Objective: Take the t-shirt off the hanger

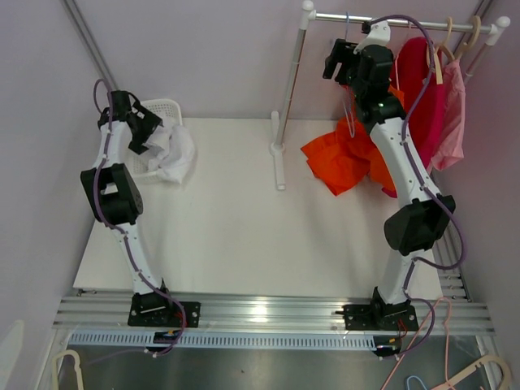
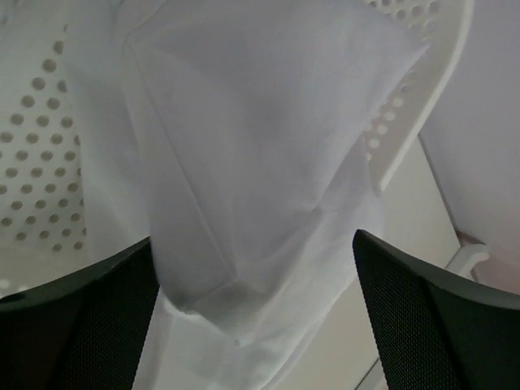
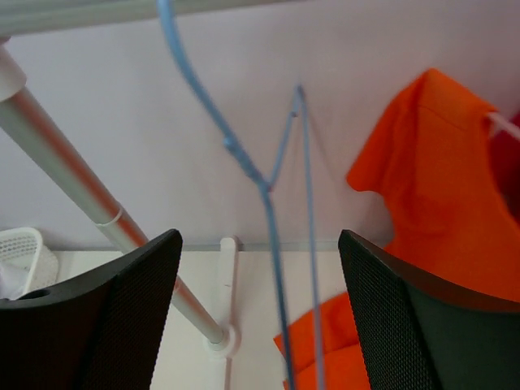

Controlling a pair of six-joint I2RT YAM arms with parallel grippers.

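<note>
The white t-shirt (image 2: 260, 162) is seen draped over the rim of the white basket (image 1: 166, 106), at the far left of the table (image 1: 227, 227). The left gripper (image 2: 252, 268) is held wide open just above it, and nothing is gripped. The right gripper (image 3: 260, 244) is spread open too, up by the rail (image 1: 390, 18). A bare blue hanger (image 3: 268, 195) is seen between its fingers but is not squeezed. The job looks almost done. An orange t-shirt (image 1: 349, 154) is slumped under the rail, and whether it is on a hanger cannot be told.
</note>
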